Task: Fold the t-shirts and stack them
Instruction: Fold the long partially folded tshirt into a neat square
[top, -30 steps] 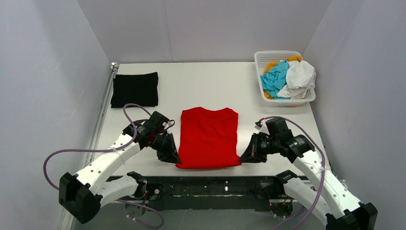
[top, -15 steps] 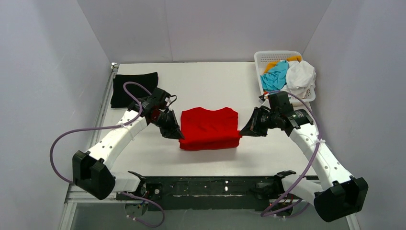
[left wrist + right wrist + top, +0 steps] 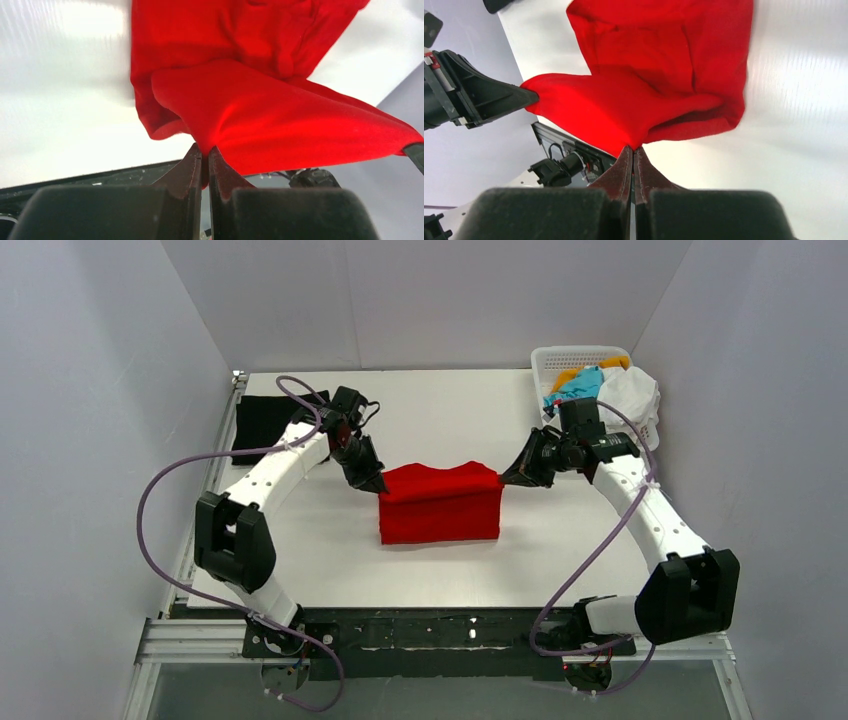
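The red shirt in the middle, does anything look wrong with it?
Nothing is damaged or spilled. The bright red cloth t-shirt is half folded: the left fingers and right fingers each pinch a raised corner, so the edge between them sags slightly.

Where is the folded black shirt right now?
In the overhead view, the black shirt lies at the table's far left, partly behind the left arm, opposite the basket on the far right.

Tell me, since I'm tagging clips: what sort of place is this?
Probably a robotics lab test cell: plain walls box in a table, and the left arm and right arm, bolted to a dark rail, hold a red t-shirt.
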Controlling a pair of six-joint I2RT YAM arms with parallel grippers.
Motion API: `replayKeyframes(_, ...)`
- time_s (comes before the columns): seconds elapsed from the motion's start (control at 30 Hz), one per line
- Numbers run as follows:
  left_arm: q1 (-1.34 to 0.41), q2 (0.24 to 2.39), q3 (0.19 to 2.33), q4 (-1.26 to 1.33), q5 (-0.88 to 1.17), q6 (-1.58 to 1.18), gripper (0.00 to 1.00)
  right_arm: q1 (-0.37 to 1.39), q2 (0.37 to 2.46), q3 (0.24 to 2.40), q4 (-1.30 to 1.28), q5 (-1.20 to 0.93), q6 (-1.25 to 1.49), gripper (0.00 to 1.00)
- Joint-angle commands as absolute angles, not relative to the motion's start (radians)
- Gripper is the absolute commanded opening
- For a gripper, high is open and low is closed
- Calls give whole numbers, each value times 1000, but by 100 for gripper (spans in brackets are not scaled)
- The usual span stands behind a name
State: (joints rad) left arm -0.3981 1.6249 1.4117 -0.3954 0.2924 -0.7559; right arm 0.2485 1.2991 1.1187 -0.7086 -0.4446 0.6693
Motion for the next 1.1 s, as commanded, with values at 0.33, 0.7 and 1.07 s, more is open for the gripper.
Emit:
replayKeyframes(0.33, -347, 1862, 1602, -466, 137, -667, 0, 211, 1543, 1306, -569, -363, 631, 1)
replayKeyframes(0.7, -317, 2065, 1753, -453, 120, -631, 0, 201, 1765, 1402, -531, -316, 609, 1)
replayKeyframes(1.07, -306, 2128, 1859, -474, 103, -612, 53, 200, 1929, 1593, -631, -261, 585, 48)
